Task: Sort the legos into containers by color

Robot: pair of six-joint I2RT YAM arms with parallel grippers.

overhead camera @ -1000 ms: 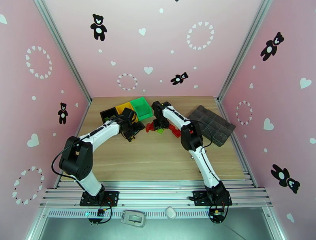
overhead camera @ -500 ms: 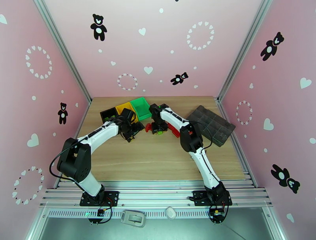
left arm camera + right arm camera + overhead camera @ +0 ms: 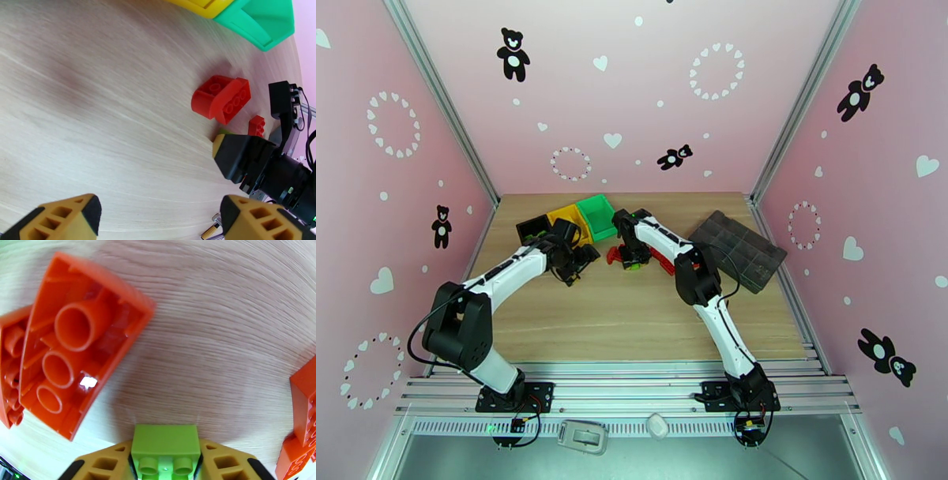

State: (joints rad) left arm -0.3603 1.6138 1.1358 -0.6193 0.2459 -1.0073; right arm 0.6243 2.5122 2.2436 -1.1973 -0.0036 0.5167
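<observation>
The wooden table is carrying everything. In the top view the dark grey tray is lying at 2 o'clock from the table's middle. The three joined containers, black, yellow and green, are sitting at 11 o'clock.

The right gripper is reaching down just at 5 o'clock of the green bin, among the red legos. The left gripper is hovering at 5 o'clock of the black bin, well clear of the bricks.

In the right wrist view the right gripper is clamping a light green lego, with both yellow fingers pressing on its sides. The brick is sitting squarely between them at 6 o'clock of the view. Its two studs are facing the camera and its long axis is running from 9 to 3 o'clock. At 10 o'clock of it, apart from it, a hollow red lego is lying with its underside up and its long axis running from 1 to 7 o'clock.

In the left wrist view the left gripper is standing wide apart over bare wood, holding nothing and touching nothing. Two red bricks are lying at 1 o'clock of it, touching each other.
</observation>
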